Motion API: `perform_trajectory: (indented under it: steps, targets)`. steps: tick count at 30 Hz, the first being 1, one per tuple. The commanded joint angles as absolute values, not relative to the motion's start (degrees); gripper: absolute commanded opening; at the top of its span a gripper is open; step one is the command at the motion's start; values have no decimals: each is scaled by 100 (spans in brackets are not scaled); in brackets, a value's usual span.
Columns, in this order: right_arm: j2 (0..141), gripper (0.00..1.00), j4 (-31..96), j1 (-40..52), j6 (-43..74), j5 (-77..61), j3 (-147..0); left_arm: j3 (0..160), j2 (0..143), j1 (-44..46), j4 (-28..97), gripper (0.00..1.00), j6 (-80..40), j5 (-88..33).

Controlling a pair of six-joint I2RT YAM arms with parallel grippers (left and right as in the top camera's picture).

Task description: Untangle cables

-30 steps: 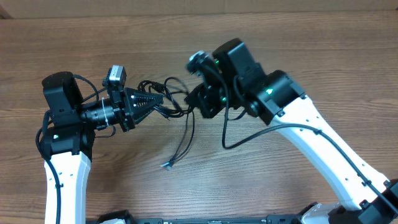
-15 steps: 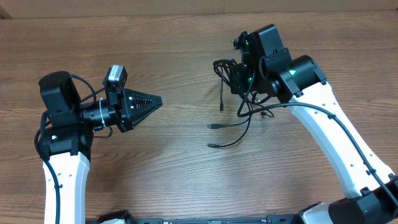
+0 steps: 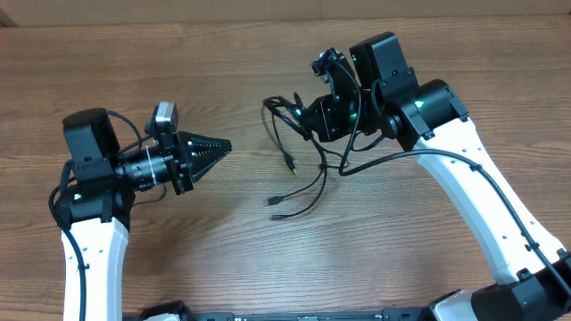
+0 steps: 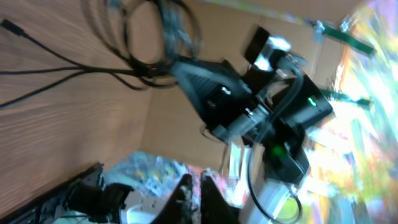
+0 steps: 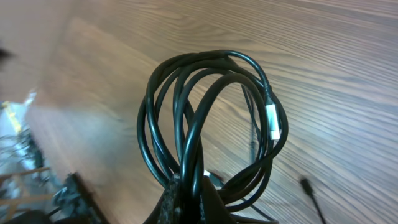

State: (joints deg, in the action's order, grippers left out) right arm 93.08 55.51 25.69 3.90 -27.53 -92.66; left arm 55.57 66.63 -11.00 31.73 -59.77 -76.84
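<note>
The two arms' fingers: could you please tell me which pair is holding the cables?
The right fingers, which are shut on the looped cables. The left fingers are shut on nothing and sit well clear of the bundle.

The whole left wrist view is blurred. The right arm point(image 4: 261, 118) at centre is soft, and the coloured backdrop at right is unreadable. The cables point(image 4: 143, 37) run off the top edge, and the bottom edge crops the left gripper point(image 4: 194, 186). In the right wrist view the right gripper point(image 5: 189, 193) is dark, cropped at the bottom, and hides the cables' lower bend. The upper left corner is blurred. From overhead, the plug ends point(image 3: 275, 203) are too small to identify.
</note>
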Motion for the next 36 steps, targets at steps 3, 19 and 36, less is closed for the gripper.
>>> perform_trajectory:
  steps: [3,19,36]
  targets:
    - [9118,4,5323,2770,137,-3420,-9299,5596,6591,-939,3424,13,-5590,-6952]
    - [9118,4,5301,3769,-311,-3586,-9299,5596,6595,-469,3385,33,-5612,-6254]
    - [9120,4,5295,3771,473,-279,-9297,5596,6595,-482,3361,4,-5677,-6464]
